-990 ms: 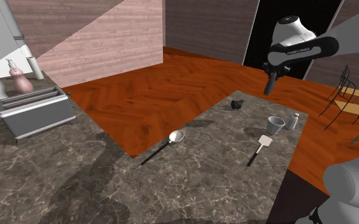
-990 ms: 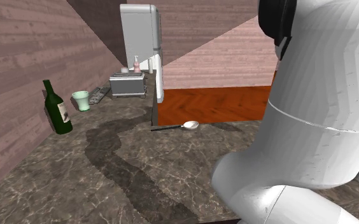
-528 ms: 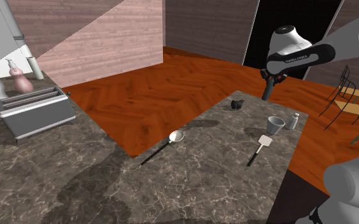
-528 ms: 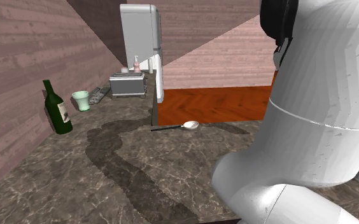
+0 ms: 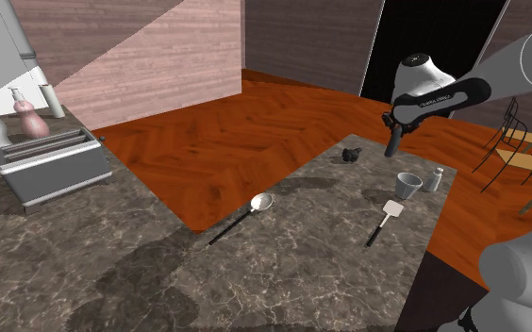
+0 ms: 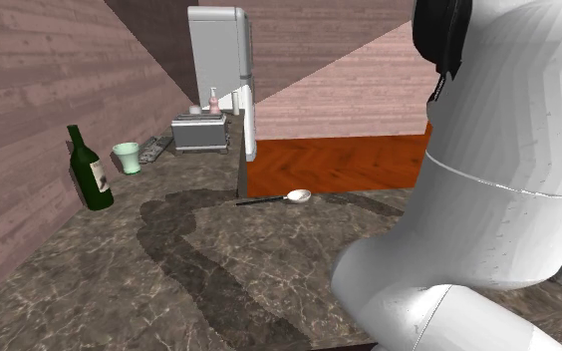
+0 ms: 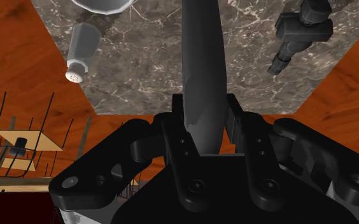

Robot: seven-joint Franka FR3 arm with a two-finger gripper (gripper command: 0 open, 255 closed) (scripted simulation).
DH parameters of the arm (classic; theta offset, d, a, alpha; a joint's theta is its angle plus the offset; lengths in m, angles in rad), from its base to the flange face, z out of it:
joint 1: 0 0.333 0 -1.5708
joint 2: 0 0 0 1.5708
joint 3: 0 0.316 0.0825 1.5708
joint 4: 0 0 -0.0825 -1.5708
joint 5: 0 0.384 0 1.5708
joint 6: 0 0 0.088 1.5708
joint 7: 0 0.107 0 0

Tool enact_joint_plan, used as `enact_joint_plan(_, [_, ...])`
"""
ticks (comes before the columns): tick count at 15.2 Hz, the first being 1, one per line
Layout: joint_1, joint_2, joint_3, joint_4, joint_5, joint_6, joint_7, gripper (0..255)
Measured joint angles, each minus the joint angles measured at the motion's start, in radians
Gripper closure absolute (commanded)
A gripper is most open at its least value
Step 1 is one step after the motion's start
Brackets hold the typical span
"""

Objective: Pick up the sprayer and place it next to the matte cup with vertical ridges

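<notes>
A small black object lies on the dark marble counter (image 5: 283, 273) near its far corner; from the wrist it lies beyond the fingers, off to one side (image 7: 302, 32). My gripper (image 5: 390, 149) hangs above the counter, between the small black object and a grey cup (image 5: 407, 185), touching neither. Its fingers (image 7: 201, 19) are apart, shut on the sprayer, a long dark grey thing. The grey cup's rim (image 7: 105, 5) is beside a white shaker (image 7: 79, 51). A pale green cup (image 6: 127, 157) stands far off by a green bottle (image 6: 90, 170). I cannot tell which cup has ridges.
On the counter lie a black-handled spatula (image 5: 384, 221) and a spoon (image 5: 245, 213), and the shaker (image 5: 436, 179) stands beside the grey cup. A toaster (image 5: 52, 162) and pink bottle (image 5: 30, 115) stand at the shoulder view's left. Chairs (image 5: 519, 151) stand past the counter's end.
The gripper has come down and a little toward the shoulder view's left, closer to the counter's far corner. Its fingers stayed shut on the sprayer. Nothing on the counter moved.
</notes>
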Motion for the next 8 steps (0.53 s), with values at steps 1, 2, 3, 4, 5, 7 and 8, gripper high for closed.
enact_joint_plan(1, [0.000, 0.005, -0.001, -0.006, -0.008, 0.010, 0.009, 255])
enact_joint_plan(2, [-0.001, 0.010, -0.002, -0.012, -0.015, 0.019, 0.016, 255])
enact_joint_plan(3, [-0.001, 0.013, -0.003, -0.021, -0.024, 0.030, 0.026, 255])
enact_joint_plan(4, [-0.001, 0.018, -0.004, -0.028, -0.033, 0.039, 0.036, 255])
enact_joint_plan(5, [-0.001, 0.025, -0.005, -0.032, -0.042, 0.048, 0.046, 255])
enact_joint_plan(7, [0.000, 0.044, -0.007, -0.040, -0.066, 0.068, 0.071, 255])
enact_joint_plan(8, [0.000, 0.048, -0.009, -0.046, -0.074, 0.077, 0.080, 255])
